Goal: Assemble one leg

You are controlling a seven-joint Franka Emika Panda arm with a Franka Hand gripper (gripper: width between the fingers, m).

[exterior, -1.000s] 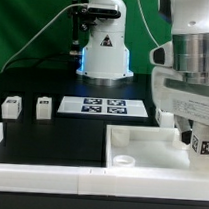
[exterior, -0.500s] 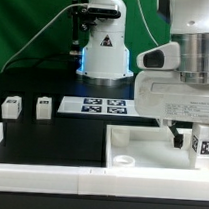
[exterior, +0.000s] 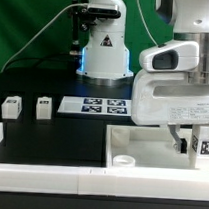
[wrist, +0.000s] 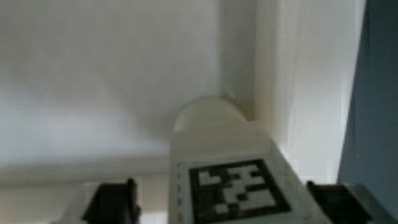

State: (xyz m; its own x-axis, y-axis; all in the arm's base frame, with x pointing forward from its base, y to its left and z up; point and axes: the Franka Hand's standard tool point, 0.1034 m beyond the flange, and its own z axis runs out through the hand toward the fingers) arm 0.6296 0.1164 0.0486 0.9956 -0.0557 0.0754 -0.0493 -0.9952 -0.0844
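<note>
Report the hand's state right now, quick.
Hand: closing on a leg, the tagged white peg between its fingers, over the white tray.

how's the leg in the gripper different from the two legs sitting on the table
One leg sits between the fingers of the gripper over the white tray; the two loose legs lie free on the black table. The one between the fingers is at the exterior view's right, the loose ones at its left. All are small white blocks.
</note>
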